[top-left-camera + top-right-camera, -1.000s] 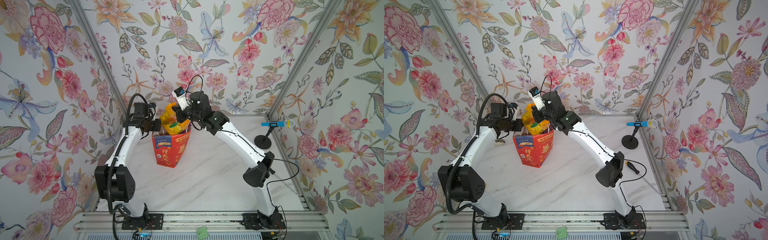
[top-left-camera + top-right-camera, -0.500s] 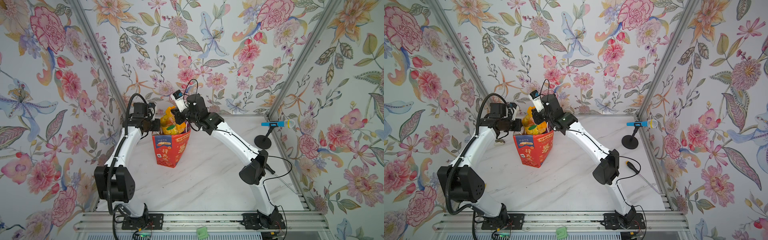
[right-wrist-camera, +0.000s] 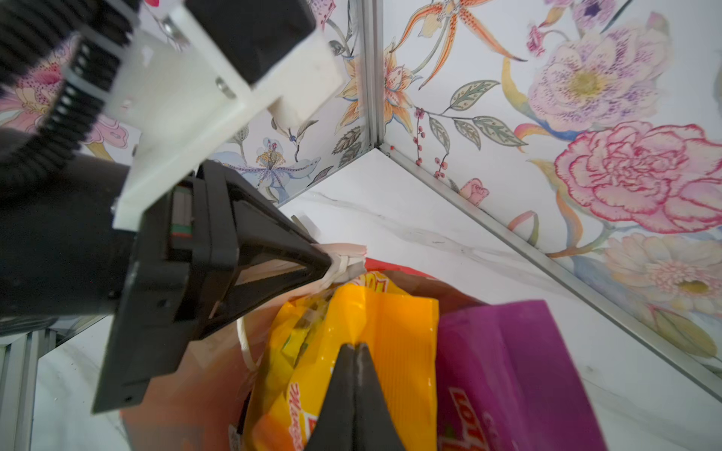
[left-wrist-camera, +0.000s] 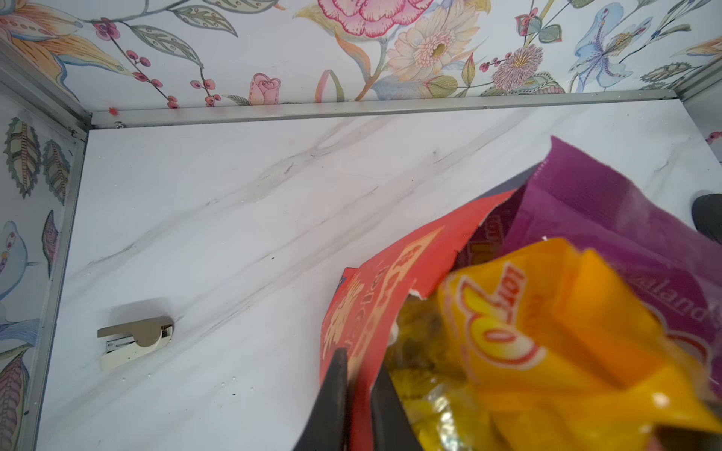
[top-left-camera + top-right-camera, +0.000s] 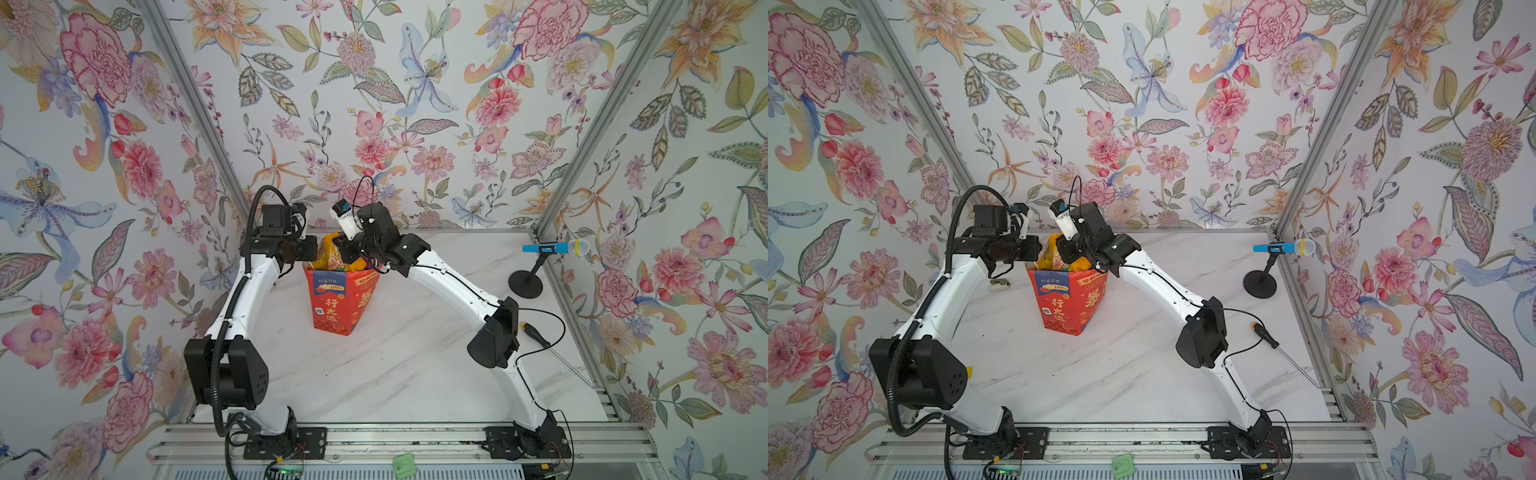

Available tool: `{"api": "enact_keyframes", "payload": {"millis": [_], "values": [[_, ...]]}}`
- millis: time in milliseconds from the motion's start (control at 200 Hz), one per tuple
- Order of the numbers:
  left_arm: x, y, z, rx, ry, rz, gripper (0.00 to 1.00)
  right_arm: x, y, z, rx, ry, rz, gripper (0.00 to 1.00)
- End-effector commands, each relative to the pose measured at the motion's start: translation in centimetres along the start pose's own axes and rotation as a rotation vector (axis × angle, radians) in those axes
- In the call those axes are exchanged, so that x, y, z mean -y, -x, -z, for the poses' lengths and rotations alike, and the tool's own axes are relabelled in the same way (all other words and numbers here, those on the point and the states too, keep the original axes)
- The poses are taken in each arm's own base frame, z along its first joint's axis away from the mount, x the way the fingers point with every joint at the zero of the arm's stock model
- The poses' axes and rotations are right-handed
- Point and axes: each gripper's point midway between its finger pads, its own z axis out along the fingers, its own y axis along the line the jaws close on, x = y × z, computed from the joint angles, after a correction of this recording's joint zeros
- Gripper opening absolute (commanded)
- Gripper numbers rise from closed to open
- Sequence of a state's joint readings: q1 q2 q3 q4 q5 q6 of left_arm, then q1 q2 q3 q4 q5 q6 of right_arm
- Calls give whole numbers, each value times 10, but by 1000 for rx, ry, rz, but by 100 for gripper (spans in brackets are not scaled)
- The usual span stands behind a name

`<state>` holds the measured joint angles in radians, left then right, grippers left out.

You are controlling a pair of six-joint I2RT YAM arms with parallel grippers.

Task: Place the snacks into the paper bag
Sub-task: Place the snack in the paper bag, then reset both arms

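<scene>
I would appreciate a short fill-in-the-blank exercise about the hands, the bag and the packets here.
The left hand is shut on the rim of the tall red paper bag, which stands ___ on the white marble table.
The right hand is shut on the glossy orange-yellow snack packet; the glossy plastic packet beside it in the bag is coloured ___.
Near the right wall, a blue microphone sits on a stand coloured ___.
Missing words: upright; purple; black.
</scene>
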<state>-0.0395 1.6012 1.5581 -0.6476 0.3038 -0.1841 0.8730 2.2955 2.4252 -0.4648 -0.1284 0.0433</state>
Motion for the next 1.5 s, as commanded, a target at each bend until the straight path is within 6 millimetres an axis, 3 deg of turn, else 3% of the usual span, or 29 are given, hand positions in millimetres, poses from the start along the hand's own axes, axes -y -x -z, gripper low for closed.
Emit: {"api": "enact_keyframes", "payload": {"millis": [0, 70, 320, 370, 475, 621, 706, 766, 886, 996, 1066, 1076, 1221, 1266, 1336, 1421, 1491], "values": [[1, 15, 12, 69, -2, 8, 13, 1, -4, -1, -12, 3, -13, 19], [3, 23, 27, 114, 1, 6, 14, 3, -2, 0, -9, 1, -15, 30], [3, 22, 26, 115, -3, 14, 14, 3, 25, 18, 45, -3, -12, 51], [4, 22, 26, 115, -6, 13, 14, 3, 38, 28, 71, -11, -8, 55], [4, 24, 27, 120, -9, 12, 14, 3, 71, 57, 147, -31, 4, 74], [6, 26, 27, 127, -21, 19, 14, 12, 106, 97, 235, -68, -5, 84], [6, 26, 27, 129, -24, 22, 14, 24, 115, 117, 256, -107, -18, 88], [7, 29, 31, 147, -26, 20, 15, 37, 118, 132, 264, -145, -22, 100], [9, 44, 51, 230, -19, 11, 24, 73, 117, 166, 264, -257, -35, 99], [7, 62, 81, 358, 15, 6, 32, 109, 99, 190, 249, -348, -64, 99], [6, 72, 104, 454, 42, 5, 39, 120, 86, 203, 250, -389, -73, 99], [5, 73, 108, 467, 50, 6, 40, 132, 83, 208, 248, -415, -81, 99], [3, 82, 155, 668, 100, 15, 73, 175, 38, 254, 250, -591, -130, 99], [3, 84, 168, 742, 108, 20, 87, 194, 13, 269, 242, -654, -168, 99], [-8, 75, 178, 827, 170, 57, 98, 223, -34, 292, 224, -744, -218, 99], [-20, 58, 185, 930, 233, 92, 99, 249, -91, 324, 186, -915, -200, 99], [-31, 39, 180, 967, 279, 110, 99, 266, -141, 347, 137, -1011, -248, 99]]}}
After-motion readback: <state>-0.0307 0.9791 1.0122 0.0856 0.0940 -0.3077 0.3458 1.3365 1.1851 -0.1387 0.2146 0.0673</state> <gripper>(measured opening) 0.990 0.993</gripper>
